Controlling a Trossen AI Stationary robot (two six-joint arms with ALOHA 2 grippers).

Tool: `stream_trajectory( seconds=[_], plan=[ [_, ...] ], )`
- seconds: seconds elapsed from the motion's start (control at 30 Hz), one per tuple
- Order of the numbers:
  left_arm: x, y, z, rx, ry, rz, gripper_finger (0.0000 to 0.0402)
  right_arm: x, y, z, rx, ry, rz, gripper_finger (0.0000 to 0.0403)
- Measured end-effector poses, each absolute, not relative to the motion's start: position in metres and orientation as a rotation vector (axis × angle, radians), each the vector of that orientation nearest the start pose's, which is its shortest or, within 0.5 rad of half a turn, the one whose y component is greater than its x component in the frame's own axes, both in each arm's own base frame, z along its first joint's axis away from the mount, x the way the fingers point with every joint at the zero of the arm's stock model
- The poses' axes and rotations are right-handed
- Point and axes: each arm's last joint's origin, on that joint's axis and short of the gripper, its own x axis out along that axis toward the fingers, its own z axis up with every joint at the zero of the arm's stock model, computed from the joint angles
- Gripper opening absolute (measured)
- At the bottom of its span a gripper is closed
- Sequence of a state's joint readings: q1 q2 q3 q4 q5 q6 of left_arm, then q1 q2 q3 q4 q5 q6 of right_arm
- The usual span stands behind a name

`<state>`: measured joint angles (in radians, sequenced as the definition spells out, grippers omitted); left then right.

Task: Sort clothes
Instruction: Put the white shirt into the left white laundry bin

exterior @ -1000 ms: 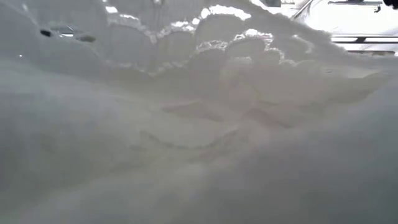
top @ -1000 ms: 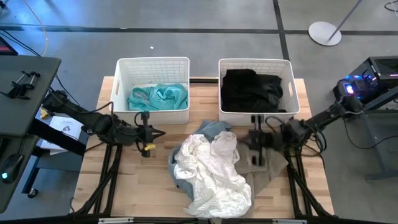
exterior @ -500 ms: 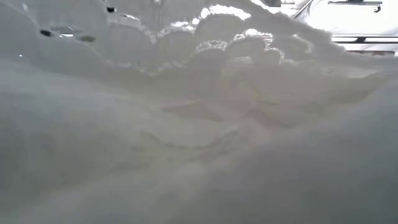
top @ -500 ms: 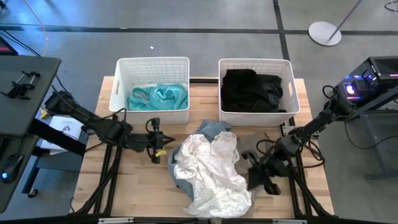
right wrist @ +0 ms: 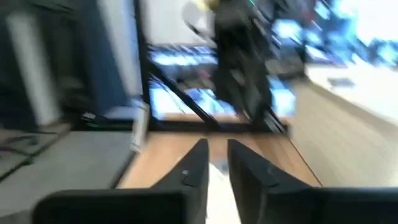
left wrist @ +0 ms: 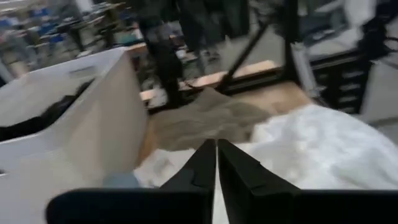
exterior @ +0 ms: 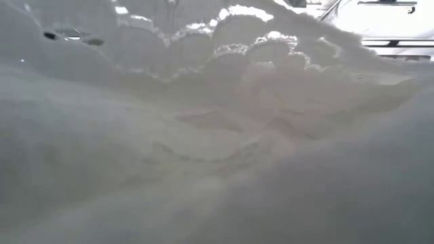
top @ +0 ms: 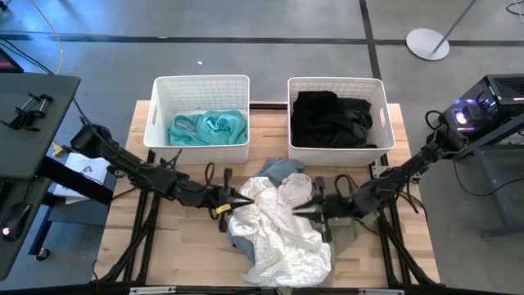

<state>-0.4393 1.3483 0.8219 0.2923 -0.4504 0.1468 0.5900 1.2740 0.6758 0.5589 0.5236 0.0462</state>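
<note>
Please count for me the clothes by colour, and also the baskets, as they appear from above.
Teal garment, in the left basket: 1
Black clothes, one heap in the right basket, pieces not separable: 1
White garment: 1
Light blue garment, under the white: 1
Beige garment, by the right hand: 1
White baskets: 2
Total: 7

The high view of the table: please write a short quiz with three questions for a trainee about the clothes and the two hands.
1. True or false: the teal garment lies in the left basket.
2. Which garment lies on top of the pile between the two hands? A) white garment B) black garments C) teal garment
3. Fill in: the left hand and the right hand point toward each other at opposite edges of the ____ garment.

Key: 1 true; 2 A; 3 white. The black garments fill the right basket; in both wrist views the fingers are nearly together.
</note>
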Motion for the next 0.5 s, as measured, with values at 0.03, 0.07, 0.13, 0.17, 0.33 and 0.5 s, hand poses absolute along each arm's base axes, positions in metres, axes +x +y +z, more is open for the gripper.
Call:
stream_trajectory(
  seconds=[0.03,0.07,0.13,0.17,0.33,0.5],
  plan=[
    [0.276,-0.115,0.27,0.258,0.227,0.016,0.0021,0.234,0.138,0.26,0.041,0.069,0.027,0.0066],
    [0.281,-0.116,0.272,0.278,0.248,0.037,0.003,0.233,0.137,0.256,0.046,0.103,-0.008,0.0079],
    [0.29,-0.12,0.274,0.324,0.29,0.063,0.0054,0.232,0.135,0.248,0.043,0.171,-0.057,0.0106],
    [0.293,-0.122,0.274,0.344,0.311,0.063,0.0068,0.232,0.134,0.245,0.047,0.197,-0.072,0.0118],
    [0.315,-0.126,0.278,0.337,0.385,0.002,0.0153,0.229,0.132,0.234,0.08,0.3,-0.092,0.0164],
    [0.339,-0.13,0.256,0.26,0.385,-0.087,0.0232,0.228,0.132,0.229,0.118,0.335,-0.105,0.0174]
  ],
)
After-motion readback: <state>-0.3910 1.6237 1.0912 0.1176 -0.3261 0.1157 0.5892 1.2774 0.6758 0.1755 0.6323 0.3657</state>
